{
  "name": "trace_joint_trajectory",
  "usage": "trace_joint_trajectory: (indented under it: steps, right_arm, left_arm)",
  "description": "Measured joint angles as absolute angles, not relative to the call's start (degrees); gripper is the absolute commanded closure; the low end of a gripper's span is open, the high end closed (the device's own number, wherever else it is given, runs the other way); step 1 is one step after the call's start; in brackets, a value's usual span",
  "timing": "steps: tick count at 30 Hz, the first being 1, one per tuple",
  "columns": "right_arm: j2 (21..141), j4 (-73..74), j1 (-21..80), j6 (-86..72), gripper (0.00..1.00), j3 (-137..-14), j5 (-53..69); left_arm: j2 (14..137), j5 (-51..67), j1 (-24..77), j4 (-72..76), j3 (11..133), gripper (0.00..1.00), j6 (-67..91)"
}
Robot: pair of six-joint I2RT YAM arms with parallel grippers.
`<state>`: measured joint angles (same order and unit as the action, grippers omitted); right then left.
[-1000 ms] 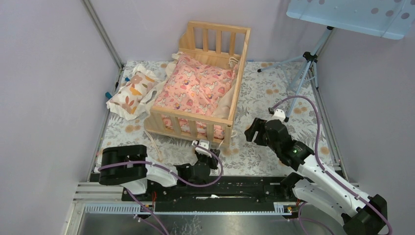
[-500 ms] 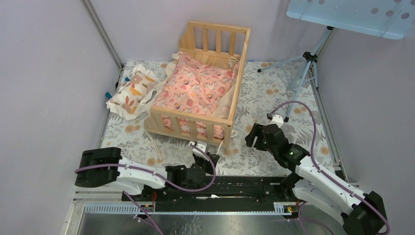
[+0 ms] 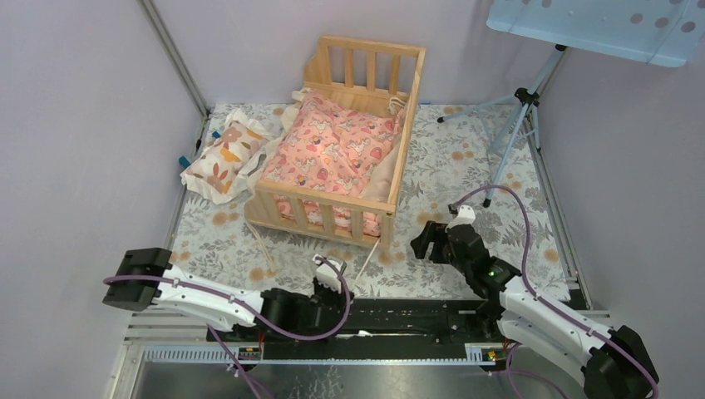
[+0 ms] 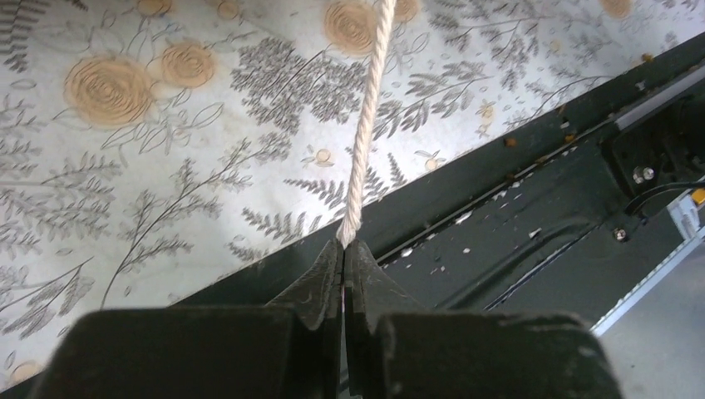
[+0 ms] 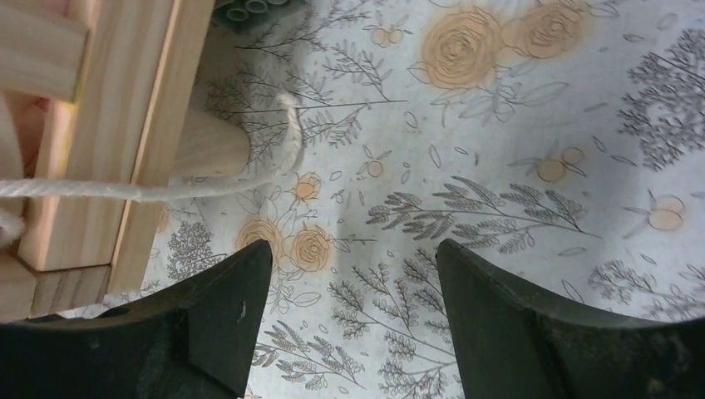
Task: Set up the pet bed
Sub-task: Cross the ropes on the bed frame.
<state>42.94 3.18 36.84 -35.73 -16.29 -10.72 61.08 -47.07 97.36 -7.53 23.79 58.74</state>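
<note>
The pet bed (image 3: 332,218), a light wooden crib frame, stands at the back middle of the floral mat with a pink patterned cushion (image 3: 332,150) lying in it. A cream cord (image 4: 370,125) runs taut from the bed's near right corner down to my left gripper (image 4: 343,247), which is shut on the cord's end over the black base rail. That cord (image 3: 364,258) slants toward the near edge in the top view. My right gripper (image 5: 353,253) hangs open just right of the bed's wooden corner post (image 5: 125,141), above another strand of cord (image 5: 141,191), holding nothing.
A small cream pillow with orange leaf prints (image 3: 223,154) lies left of the bed against the wall. A tripod (image 3: 515,125) stands at the back right. More cord loops trail on the mat (image 3: 465,158) by the bed's left corner.
My left gripper closed on the cord and drew back toward the near edge, pulling it taut. The right gripper lowered and moved slightly nearer the bed's corner.
</note>
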Motion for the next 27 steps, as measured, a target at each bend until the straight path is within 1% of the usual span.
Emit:
trace_joint_trajectory:
  steps: [9, 16, 22, 27]
  right_arm:
    - [40.69, -16.29, 36.86, -27.42, 0.17, -7.31, -0.99]
    - [41.19, -25.30, 36.84, -21.91, 0.16, -3.33, 3.09]
    - [48.80, -32.56, 36.86, -18.57, 0.18, -3.27, 7.16]
    - [57.30, -41.52, 36.86, -16.60, 0.22, -2.76, 8.47]
  left_arm:
    - [54.74, -46.59, 99.70, -23.70, 24.51, 1.00, 67.83]
    - [49.89, -45.39, 100.82, -31.07, 28.36, 1.00, 67.92]
    - [45.45, -44.10, 101.03, -34.48, 29.50, 1.00, 67.37]
    - [41.21, -44.25, 101.08, -37.04, 29.56, 1.00, 67.37]
